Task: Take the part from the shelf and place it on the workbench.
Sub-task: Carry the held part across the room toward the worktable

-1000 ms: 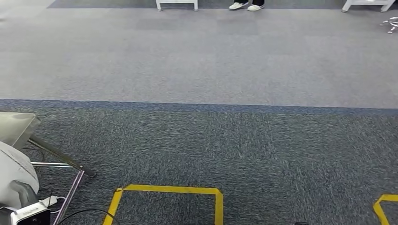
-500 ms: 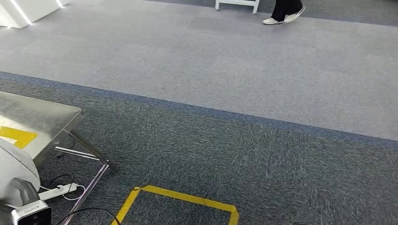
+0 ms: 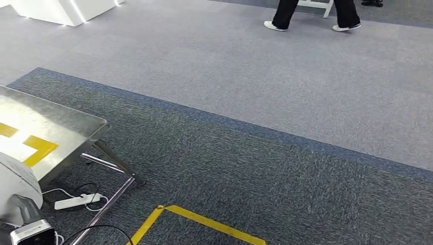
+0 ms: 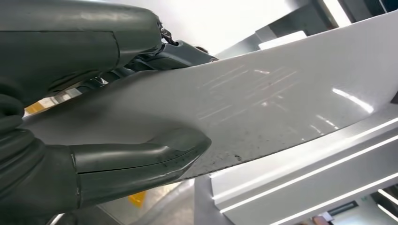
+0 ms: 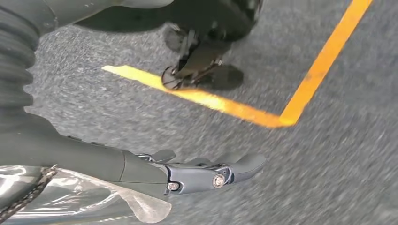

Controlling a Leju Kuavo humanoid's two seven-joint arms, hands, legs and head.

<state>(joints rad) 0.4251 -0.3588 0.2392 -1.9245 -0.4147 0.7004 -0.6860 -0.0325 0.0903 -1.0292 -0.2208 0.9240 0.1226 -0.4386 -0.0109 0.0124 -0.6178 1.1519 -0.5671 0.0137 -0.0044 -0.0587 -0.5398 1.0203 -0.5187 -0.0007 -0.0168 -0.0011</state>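
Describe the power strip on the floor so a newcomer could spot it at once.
Start at the steel table with yellow tape marks at the left of the head view. Look under its near corner, beside the slanted metal legs. The power strip is the flat white bar on the dark carpet, trailing thin cables.

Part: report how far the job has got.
Done: the part, a curved grey piece, is off the shelf and gripped in the left hand. In hand: the carry; the steel workbench shows at the head view's left, the piece not yet on it. Left: set it down there.
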